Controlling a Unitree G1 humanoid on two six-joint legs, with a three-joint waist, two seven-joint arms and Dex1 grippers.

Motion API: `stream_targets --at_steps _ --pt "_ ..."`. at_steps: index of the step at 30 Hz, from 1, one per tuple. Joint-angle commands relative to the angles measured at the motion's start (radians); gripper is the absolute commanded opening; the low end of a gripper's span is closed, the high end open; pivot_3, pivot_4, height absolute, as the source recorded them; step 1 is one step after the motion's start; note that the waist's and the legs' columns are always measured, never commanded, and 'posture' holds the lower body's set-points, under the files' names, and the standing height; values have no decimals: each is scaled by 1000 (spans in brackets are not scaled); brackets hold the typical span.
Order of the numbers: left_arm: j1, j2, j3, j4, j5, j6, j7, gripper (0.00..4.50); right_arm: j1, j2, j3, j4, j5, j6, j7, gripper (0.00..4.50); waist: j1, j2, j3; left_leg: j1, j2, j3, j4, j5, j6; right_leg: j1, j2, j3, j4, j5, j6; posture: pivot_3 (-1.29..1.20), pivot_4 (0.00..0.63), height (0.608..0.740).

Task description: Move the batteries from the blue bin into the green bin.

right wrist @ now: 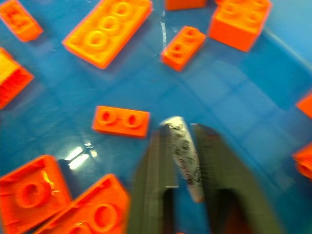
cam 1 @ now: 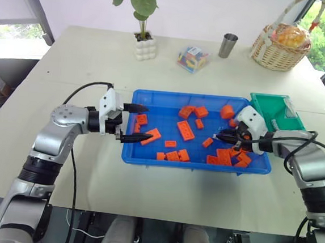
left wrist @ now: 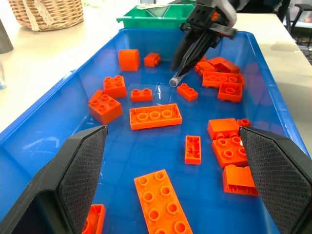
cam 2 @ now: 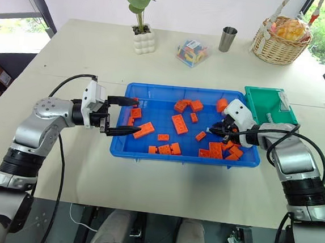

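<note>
Our right gripper [right wrist: 187,161] clamps a small silver-grey metal battery [right wrist: 185,156] at centre frame, ready for lifting toward the teal-green plastic bin [cam 1: 269,105]; left gripper [cam 1: 142,122] waits, released.

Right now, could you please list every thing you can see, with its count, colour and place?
blue bin: one, blue, table centre
orange bricks: many, orange, in blue bin
battery: one, silver-grey, clamped in right pincer above blue bin
green bin: one, green, right of blue bin
plant: one, green in white pot, far side
clear box: one, coloured pieces inside, far side
metal cup: one, grey, far side
basket: one, wicker, far right
left pincer: open, over blue bin's left end
right pincer: holding battery
</note>
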Motion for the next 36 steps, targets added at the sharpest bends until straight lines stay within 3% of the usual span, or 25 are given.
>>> stream_targets --at_steps 1,12,15,19,25,29,36 --pt "-19 2 6 -8 -1 -18 -9 4500 -16 -16 -31 -4 -5 -7 1 2709 -1 0 0 0 0 0 0 0 0 0 0 0 0 0 0 0 150 678" --pt "-25 -2 10 6 4 -30 -9 4500 -16 9 18 109 -61 -62 19 2709 0 0 0 0 0 0 0 0 0 1 0 0 0 0 0 0 150 678" --pt "-26 -1 11 6 3 -34 -8 4500 -20 17 16 116 -61 -67 20 1930 2 0 0 0 0 -1 1 0 0 1 0 -1 0 0 0 0 150 678" --pt "-27 -1 12 11 4 -40 -5 4500 -24 18 3 96 -55 -59 17 144 1 0 0 0 -1 -1 1 0 0 1 0 -1 0 0 0 0 150 678" --pt "-23 1 14 10 2 -42 -4 4500 -45 18 -84 -23 11 31 -25 79 1 0 0 0 -1 -1 1 0 0 1 0 -1 0 0 0 0 150 678" --pt "-18 0 11 6 2 -41 -6 4500 -120 30 -231 -136 113 210 -117 79 -2 0 0 0 0 -1 0 0 0 1 0 -1 0 0 0 0 150 678" --pt "-26 0 6 19 5 -45 -15 4500 -95 -90 -361 -57 36 223 -255 79 2 0 0 0 -1 -2 0 0 0 1 -1 -1 0 0 0 0 150 678"
